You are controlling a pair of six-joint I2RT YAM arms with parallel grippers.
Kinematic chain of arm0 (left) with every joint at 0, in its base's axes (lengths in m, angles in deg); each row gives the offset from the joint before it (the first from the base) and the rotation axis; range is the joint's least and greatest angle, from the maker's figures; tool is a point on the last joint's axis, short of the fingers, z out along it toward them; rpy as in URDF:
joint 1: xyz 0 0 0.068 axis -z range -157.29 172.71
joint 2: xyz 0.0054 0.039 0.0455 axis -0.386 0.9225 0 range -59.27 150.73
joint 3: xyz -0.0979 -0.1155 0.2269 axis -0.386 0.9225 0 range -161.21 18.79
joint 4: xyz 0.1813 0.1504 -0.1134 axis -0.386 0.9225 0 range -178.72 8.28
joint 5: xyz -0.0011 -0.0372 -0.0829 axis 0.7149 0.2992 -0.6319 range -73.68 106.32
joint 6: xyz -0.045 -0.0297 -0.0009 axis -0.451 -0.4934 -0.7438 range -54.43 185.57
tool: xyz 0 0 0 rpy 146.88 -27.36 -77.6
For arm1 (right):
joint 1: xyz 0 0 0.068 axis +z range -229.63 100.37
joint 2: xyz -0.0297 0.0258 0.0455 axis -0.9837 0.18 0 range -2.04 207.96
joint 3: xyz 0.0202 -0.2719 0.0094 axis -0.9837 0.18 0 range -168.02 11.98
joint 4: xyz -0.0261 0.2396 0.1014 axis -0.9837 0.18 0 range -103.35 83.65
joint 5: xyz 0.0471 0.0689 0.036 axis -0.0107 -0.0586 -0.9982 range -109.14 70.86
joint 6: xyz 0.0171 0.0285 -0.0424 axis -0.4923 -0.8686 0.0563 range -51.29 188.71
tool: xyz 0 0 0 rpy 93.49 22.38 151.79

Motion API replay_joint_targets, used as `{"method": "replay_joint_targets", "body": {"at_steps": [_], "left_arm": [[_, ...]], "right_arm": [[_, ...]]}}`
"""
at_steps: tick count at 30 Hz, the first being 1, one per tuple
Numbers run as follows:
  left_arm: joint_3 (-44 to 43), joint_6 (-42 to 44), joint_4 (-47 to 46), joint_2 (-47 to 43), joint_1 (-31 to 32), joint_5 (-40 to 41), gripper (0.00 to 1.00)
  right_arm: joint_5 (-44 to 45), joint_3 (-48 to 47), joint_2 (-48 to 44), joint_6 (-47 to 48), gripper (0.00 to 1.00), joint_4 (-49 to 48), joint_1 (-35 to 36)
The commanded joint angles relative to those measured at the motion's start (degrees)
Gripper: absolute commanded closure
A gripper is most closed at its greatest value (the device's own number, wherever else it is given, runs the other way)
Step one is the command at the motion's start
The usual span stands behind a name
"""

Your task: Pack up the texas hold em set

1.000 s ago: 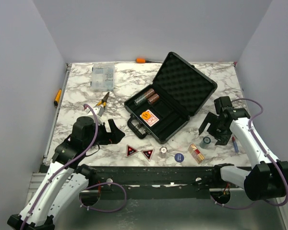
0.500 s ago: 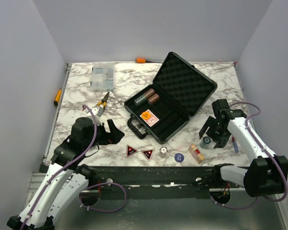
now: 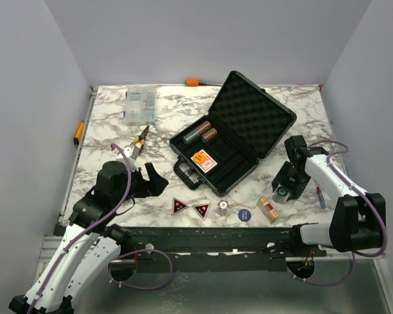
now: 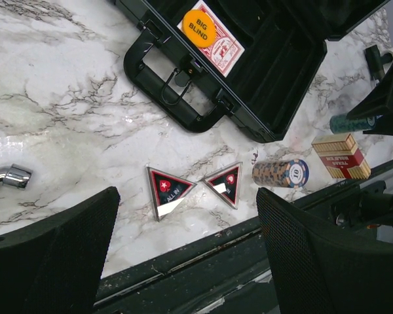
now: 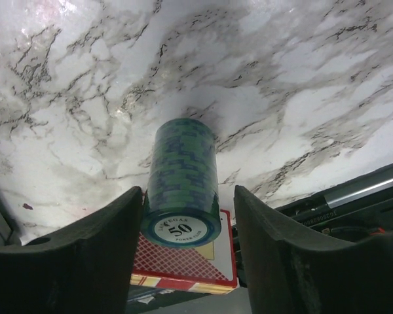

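Observation:
The black briefcase (image 3: pixel 239 134) lies open at mid-table, with chip stacks (image 3: pixel 202 133) and an orange-red card deck (image 3: pixel 203 159) inside. In the left wrist view an orange "BIG BLIND" button (image 4: pixel 198 27) lies on that deck. Two red-black triangles (image 3: pixel 190 208), a chip stack standing upright, a blue button (image 3: pixel 244 214) and a boxed deck (image 3: pixel 267 209) lie near the front edge. My right gripper (image 5: pixel 187 196) is open and straddles the green chip stack (image 5: pixel 182 190), also seen from above (image 3: pixel 281 193). My left gripper (image 3: pixel 154 182) is open and empty, left of the triangles (image 4: pixel 165 190).
A clear organiser box (image 3: pixel 139 104) stands at the back left, yellow-handled pliers (image 3: pixel 139 140) below it. An orange screwdriver (image 3: pixel 200 82) lies at the back edge and another orange-handled tool (image 3: pixel 78 133) at the left edge. A small pen-like item (image 3: pixel 321 196) lies right of my right gripper.
My right gripper has come down and in around the green chip stack. The left arm has barely moved.

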Motion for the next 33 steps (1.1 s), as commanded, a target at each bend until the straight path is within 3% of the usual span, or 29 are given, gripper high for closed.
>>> {"method": "replay_joint_targets", "body": {"at_steps": [1, 11, 13, 22, 29, 33], "left_arm": [[0.3, -0.6, 0.6, -0.8, 0.3, 2.0, 0.15], [0.3, -0.8, 0.7, -0.7, 0.3, 2.5, 0.15], [0.3, -0.9, 0.7, -0.6, 0.3, 2.5, 0.15], [0.5, 1.1, -1.6, 0.1, 0.3, -1.0, 0.12], [-4.1, 8.1, -1.7, 2.7, 0.3, -1.9, 0.1], [-6.4, 12.5, -3.7, 5.6, 0.4, -6.5, 0.1]], "right_arm": [[2.7, -1.0, 1.1, 0.1, 0.42, -1.1, 0.1], [2.9, -4.5, 2.3, 2.4, 0.91, 0.0, 0.3], [3.1, -5.6, 2.3, 2.8, 0.96, 0.4, 0.4], [3.0, -14.0, 1.6, 3.7, 0.99, 4.3, 0.9], [1.5, -18.2, -0.7, 2.6, 0.99, 7.6, 0.9], [-0.5, -20.7, -2.1, 2.3, 0.99, 9.2, 0.9]]}}
